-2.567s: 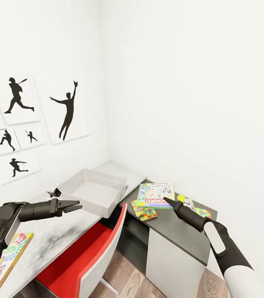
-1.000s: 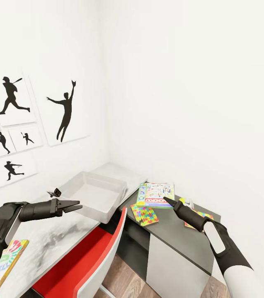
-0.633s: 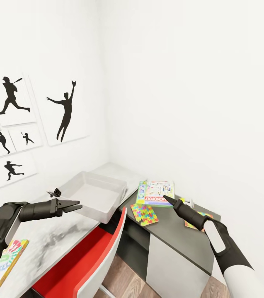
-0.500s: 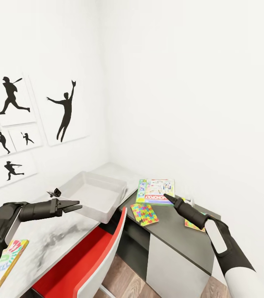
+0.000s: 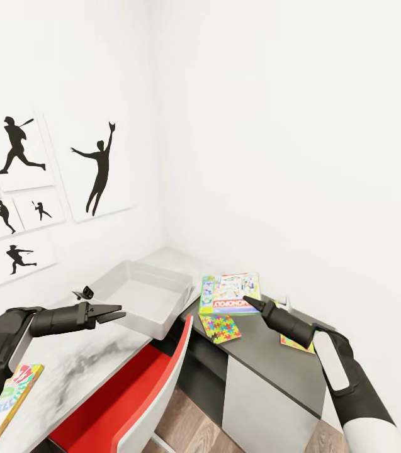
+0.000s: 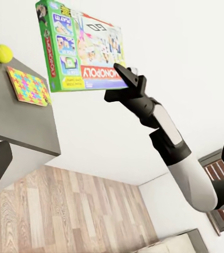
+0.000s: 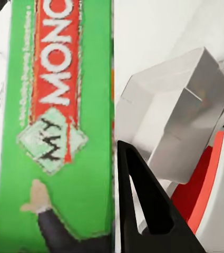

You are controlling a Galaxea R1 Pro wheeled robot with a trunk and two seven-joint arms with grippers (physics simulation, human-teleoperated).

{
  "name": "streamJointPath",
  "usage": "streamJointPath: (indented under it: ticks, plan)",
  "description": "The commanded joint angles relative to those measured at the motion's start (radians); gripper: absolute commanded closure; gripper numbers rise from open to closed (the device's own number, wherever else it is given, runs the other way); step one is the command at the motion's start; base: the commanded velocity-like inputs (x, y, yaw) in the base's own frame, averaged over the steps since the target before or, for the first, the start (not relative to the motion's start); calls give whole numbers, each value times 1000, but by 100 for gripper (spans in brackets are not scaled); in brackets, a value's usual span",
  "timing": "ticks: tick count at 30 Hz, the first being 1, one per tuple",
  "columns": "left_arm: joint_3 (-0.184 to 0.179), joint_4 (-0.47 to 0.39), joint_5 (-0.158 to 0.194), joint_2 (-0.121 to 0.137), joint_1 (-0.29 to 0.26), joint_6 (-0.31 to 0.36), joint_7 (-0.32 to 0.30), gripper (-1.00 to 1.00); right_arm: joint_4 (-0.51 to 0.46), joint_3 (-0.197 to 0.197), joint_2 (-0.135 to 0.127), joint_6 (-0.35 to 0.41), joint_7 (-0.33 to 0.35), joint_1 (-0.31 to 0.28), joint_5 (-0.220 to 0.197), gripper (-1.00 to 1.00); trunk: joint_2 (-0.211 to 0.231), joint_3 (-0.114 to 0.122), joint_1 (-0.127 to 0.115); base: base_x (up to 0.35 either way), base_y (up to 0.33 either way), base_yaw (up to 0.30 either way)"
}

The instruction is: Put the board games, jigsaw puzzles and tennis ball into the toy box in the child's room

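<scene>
the right gripper (image 5: 248, 301) is pinching the near edge of a monopoly board game (image 5: 230, 294), and in the left wrist view that box (image 6: 83, 48) is hanging clear of the dark desk (image 5: 269, 352), lifted and held nearly level. in the right wrist view its green side (image 7: 56, 132) is sitting clamped between the black fingers (image 7: 143, 200), with the toy box (image 7: 175, 121) lying ahead and a little to one side. the left gripper (image 5: 112, 313) is hovering empty with its jaws parted, just beside the near corner of the toy box (image 5: 138, 296).

outward from the held game, one jigsaw puzzle (image 5: 220, 328) is lying flat on the dark desk below it, and a second jigsaw puzzle (image 5: 296, 343) is peeking out behind the right forearm. the tennis ball (image 6: 2, 53) is resting on the desk near that second sheet. another board game (image 5: 8, 393) is lying on the pale marbled table (image 5: 80, 365) by the left arm.

as for progress, the toy box is looking empty, so nothing seems stowed yet; this game is being carried the short way leftward to the bin, and the puzzles, the ball and the other games are still waiting.
</scene>
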Motion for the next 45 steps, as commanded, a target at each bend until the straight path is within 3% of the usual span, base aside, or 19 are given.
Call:
streamJointPath:
  ticks: [1,4,9,12,17,24,29,31,35,45]
  plan:
    - [-1,0,0,-1,0,11,-4,-100,-2,-2,7,11,-17,-3,-3,100,-1,-1,0,0,0,0]
    - [-2,0,0,-2,0,11,-4,-100,-7,-1,16,18,-56,-8,-8,100,-1,-1,0,0,0,0]
    - [-2,0,0,-3,0,11,-4,-100,-18,0,22,53,-98,-61,-62,100,-1,-1,0,0,0,0]
    - [-3,0,0,-3,0,11,-4,-100,-21,0,25,76,-136,-82,-73,100,-1,-1,0,0,0,0]
    - [-3,0,-1,-4,0,11,-4,-100,-29,0,45,125,-231,-163,-131,100,-1,-1,0,0,0,0]
    - [-1,0,-1,-4,0,11,-4,-100,-22,0,65,159,-348,-246,-167,100,-1,-1,0,0,0,0]
    - [-2,0,-1,-4,0,11,-4,-100,-23,1,98,162,-414,-271,-174,100,-1,-1,0,0,0,0]
    - [-1,0,-2,-4,0,11,-4,-100,-22,3,126,162,-485,-299,-175,100,-1,-1,0,0,0,0]
    - [1,0,-2,-3,0,11,-4,-100,-10,5,166,162,-548,-335,-175,100,-1,-1,0,0,0,0]
    - [-1,0,-2,-3,0,11,-4,-100,5,14,201,151,-578,-358,-172,100,-1,-1,0,0,24,0]
